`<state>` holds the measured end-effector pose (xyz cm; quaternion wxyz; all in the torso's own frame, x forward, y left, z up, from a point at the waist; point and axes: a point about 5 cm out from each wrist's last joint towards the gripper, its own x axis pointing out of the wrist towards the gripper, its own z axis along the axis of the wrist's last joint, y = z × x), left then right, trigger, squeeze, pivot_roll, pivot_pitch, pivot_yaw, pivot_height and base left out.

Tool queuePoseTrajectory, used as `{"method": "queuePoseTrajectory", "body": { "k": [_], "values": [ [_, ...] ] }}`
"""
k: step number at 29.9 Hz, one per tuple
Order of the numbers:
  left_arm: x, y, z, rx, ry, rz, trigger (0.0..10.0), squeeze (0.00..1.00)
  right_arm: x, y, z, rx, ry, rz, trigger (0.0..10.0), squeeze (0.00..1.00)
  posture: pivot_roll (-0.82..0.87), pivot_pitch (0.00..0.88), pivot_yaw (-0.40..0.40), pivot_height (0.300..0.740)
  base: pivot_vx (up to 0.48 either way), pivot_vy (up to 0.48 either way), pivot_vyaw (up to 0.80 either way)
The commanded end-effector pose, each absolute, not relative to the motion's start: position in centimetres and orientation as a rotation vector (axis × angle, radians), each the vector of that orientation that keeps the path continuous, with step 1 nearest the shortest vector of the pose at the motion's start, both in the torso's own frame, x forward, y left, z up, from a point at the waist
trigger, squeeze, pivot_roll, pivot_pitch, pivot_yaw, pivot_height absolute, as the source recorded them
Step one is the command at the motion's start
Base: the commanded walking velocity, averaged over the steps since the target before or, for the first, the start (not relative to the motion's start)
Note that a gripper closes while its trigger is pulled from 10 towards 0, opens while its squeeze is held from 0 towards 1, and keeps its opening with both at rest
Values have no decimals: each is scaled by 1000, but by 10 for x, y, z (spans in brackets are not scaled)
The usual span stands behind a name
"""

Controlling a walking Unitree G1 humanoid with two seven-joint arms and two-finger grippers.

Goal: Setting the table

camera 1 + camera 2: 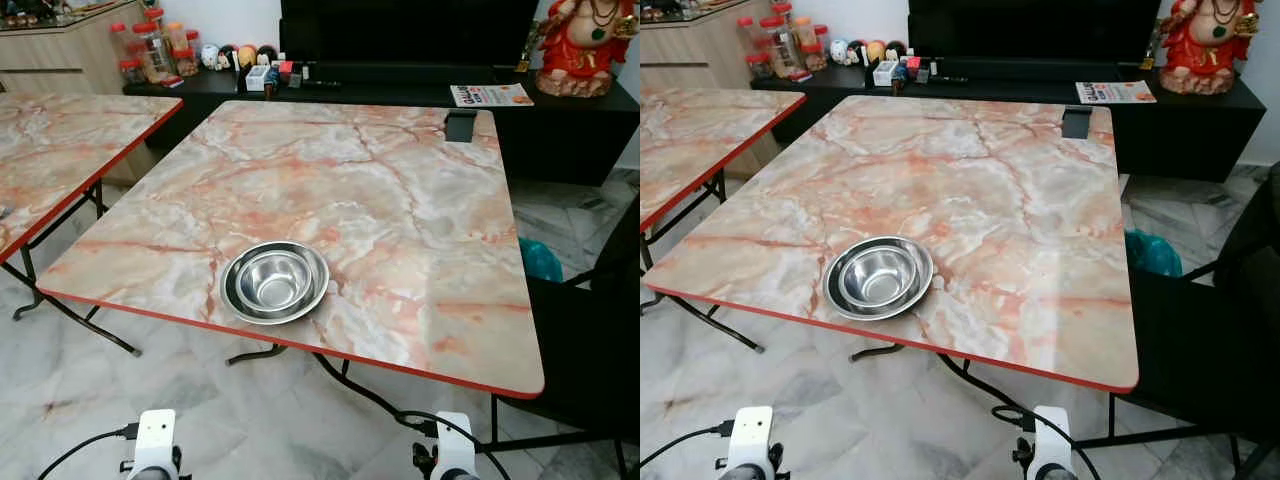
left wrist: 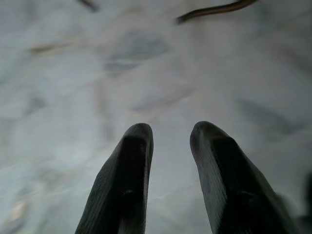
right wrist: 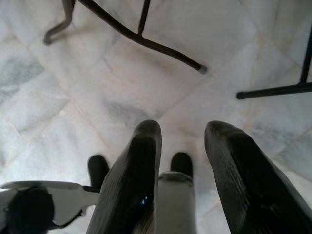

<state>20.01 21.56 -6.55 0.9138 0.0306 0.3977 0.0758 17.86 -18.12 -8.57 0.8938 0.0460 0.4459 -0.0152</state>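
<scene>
The left gripper (image 2: 168,146) is hanging low over the marble floor (image 2: 73,87), with its two black fingers standing a little apart and holding nothing. The right gripper (image 3: 183,146) is also pointing down at the floor, its fingers parted by a clear gap and empty; under it the black feet of the table's folding legs (image 3: 141,39) are resting on the tiles. In the head camera views both arms are showing at the bottom edge, below the near side of the table.

The marble-pattern table (image 1: 400,200) with a red edge is standing in front of the robot. Two steel bowls (image 1: 275,282), one nested inside the other, are sitting on the table close to its near edge, a little toward the robot's left. A small dark stand (image 1: 461,124) is sitting at the far right corner of the same table.

To the left of the table a second table (image 1: 60,150) of the same pattern is standing, apart from it. On the right of the table a black chair (image 1: 590,340) is standing, with a teal bag (image 1: 540,260) near it. Behind the table a long black cabinet (image 1: 560,130) is carrying jars with red lids (image 1: 150,45), a red and gold statue (image 1: 585,45) and a printed leaflet (image 1: 490,95).
</scene>
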Motion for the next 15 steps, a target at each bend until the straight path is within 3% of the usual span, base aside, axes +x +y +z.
{"method": "queuePoseTrajectory", "body": {
  "k": [1,5,15],
  "values": [
    [199,194,-72,96,853,44,10000,0,183,-177,-84,94,914,-17,10000,0,-173,0,53,740,0,0,0],
    [200,173,-75,78,867,-13,10000,0,179,-181,-85,102,918,-39,10000,0,-188,0,56,740,0,0,0],
    [197,169,-78,90,897,-30,10000,0,178,-183,-86,107,915,-55,10000,0,-206,0,64,740,0,0,0]
  ]
}}
